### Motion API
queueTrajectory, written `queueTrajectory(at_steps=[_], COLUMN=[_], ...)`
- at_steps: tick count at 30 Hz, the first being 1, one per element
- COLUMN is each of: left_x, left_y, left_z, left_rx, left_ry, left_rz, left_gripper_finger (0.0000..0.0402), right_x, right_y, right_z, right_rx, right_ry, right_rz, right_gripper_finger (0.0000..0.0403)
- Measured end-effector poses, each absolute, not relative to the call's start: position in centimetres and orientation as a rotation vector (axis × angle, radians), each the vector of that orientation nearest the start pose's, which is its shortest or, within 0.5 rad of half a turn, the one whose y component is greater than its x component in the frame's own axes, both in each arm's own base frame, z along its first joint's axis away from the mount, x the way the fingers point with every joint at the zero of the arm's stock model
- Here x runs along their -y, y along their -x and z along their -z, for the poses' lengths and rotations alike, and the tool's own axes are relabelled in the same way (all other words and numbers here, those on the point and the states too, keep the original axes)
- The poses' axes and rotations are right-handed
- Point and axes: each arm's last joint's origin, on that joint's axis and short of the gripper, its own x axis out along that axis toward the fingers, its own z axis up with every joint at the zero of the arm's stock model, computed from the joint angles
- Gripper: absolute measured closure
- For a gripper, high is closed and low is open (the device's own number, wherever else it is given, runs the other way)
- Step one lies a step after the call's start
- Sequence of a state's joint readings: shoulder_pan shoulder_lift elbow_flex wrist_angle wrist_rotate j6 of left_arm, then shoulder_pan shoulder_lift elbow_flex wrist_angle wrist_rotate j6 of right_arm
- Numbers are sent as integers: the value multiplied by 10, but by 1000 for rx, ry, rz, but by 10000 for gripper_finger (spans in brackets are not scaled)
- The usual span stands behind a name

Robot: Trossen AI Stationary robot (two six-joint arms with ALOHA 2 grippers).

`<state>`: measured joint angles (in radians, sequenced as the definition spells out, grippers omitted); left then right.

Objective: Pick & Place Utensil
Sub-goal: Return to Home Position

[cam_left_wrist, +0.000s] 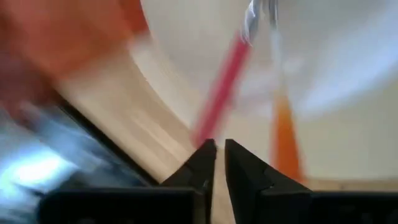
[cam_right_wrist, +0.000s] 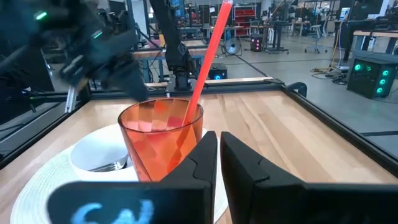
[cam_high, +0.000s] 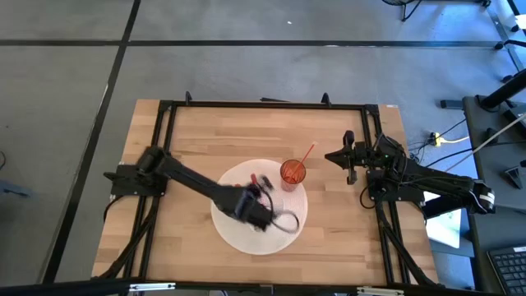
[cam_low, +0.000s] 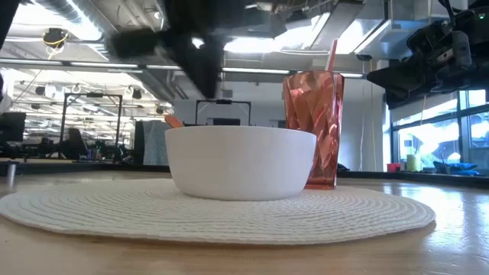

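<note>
A white bowl (cam_low: 241, 160) stands on a round woven placemat (cam_low: 229, 218), next to an orange cup (cam_low: 313, 130) with a red straw (cam_right_wrist: 208, 56). An orange utensil handle (cam_low: 174, 120) sticks up over the bowl's rim, and metal utensil ends (cam_right_wrist: 111, 166) lie inside. My left gripper (cam_high: 256, 210) hovers over the bowl and hides most of it from above. In its blurred wrist view, the shut fingers (cam_left_wrist: 219, 152) stand close to a red handle (cam_left_wrist: 221, 87) with a metal end, beside the orange handle (cam_left_wrist: 285, 137). My right gripper (cam_right_wrist: 217, 146) is shut and waits right of the cup (cam_high: 292, 173). My left gripper comes slanting down from the table's left over the bowl. One fingertip (cam_left_wrist: 205, 152) stands at the close end of the red handle (cam_left_wrist: 202, 134). Because of blur, I cannot tell whether they touch; nothing shows between the fingers.
The black frame rail (cam_high: 271, 104) runs around the wooden table top (cam_high: 189, 140). Bare wood lies left and right of the placemat (cam_high: 238, 234). My right arm (cam_high: 411, 177) rests over the right rail. Workshop benches and stands fill the room behind.
</note>
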<state>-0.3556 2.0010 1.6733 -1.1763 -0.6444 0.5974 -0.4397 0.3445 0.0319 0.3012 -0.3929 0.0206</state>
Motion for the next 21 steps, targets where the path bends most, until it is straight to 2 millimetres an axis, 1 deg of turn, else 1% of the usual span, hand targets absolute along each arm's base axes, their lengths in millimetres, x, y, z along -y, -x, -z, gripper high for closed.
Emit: queueTrajectory(at_steps=[2,4,5,7,9,12,13,14,16,19,21], left_x=[104,87,79,63,50,37,33,29,22,16,14], left_y=[-354,-333,-319,-286,-253,-210,-200,-191,-176,-157,-147], left_z=[-247,-263,-270,-277,-276,-260,-255,-252,-248,-248,-252], left_rx=[-1448,-1451,-1431,-1342,-1151,-804,-680,-564,-391,-258,-194], left_ry=[-986,-797,-726,-600,-470,-289,-232,-176,-110,-97,-81], left_rz=[82,-25,-75,-112,-100,-70,-92,-128,-182,-161,-140], left_gripper_finger=[384,396,398,398,399,400,400,399,400,400,399], right_x=[40,40,40,40,40,40,40,40,40,40,40], right_y=[-111,-111,-111,-111,-111,-111,-111,-111,-111,-111,-111], right_z=[-173,-173,-173,-173,-173,-174,-174,-174,-174,-174,-174], right_rx=[-11,-11,-11,-10,-10,-7,-7,-7,-7,-7,-7], right_ry=[-26,-23,-21,-18,-15,-17,-17,-17,-18,-18,-21], right_rz=[47,47,47,47,47,47,47,47,47,47,47], right_gripper_finger=[379,379,379,379,379,379,379,379,379,379,379])
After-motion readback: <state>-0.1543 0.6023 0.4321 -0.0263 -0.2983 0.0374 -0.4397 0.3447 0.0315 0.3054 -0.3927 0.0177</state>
